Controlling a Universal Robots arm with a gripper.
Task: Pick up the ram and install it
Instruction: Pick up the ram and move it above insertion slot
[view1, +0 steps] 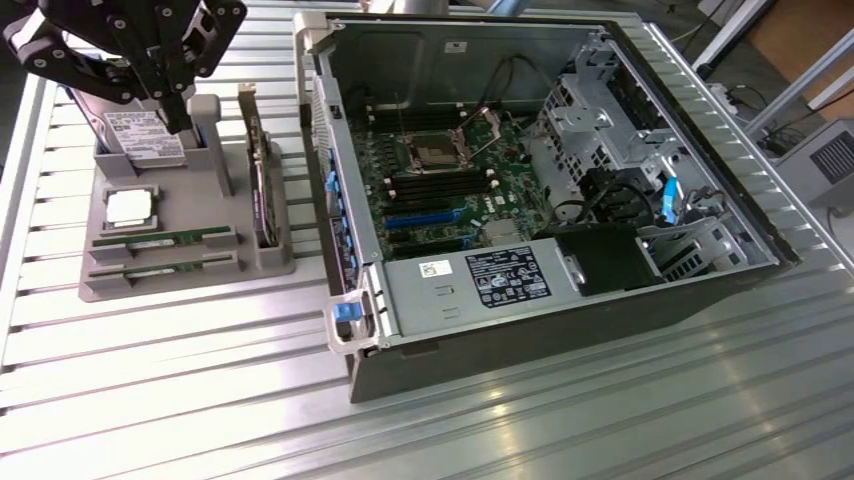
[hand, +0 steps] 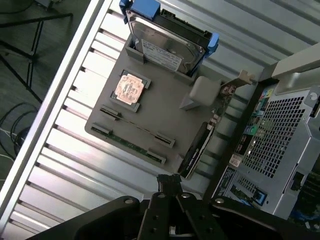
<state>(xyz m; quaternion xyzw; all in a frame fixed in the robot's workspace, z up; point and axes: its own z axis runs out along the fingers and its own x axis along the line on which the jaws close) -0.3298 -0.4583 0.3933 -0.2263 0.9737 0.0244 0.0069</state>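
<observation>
Two rams, slim green sticks (view1: 160, 240) (view1: 160, 266), lie on edge in the slots of a grey holder (view1: 187, 285) on the exterior view's left. In the wrist view the same sticks (hand: 137, 126) (hand: 126, 142) sit near the holder's (hand: 165, 107) edge. My black gripper (view1: 178, 122) hangs high above the holder's near end, on the rams' side, well apart from the rams. Its fingers (hand: 170, 180) are shut together with nothing between them. On the exterior view's right, the open computer case (view1: 747, 215) shows the motherboard's dark memory slots (view1: 434, 187).
The holder also carries a square silver CPU (view1: 130, 205) (hand: 130, 87), an upright expansion card (view1: 263, 190) (hand: 197, 150), the hard drive (hand: 167, 42) and a grey post (view1: 203, 115). The case's perforated back (hand: 280, 135) stands close beside the holder. Everything rests on a ribbed metal table (view1: 200, 380).
</observation>
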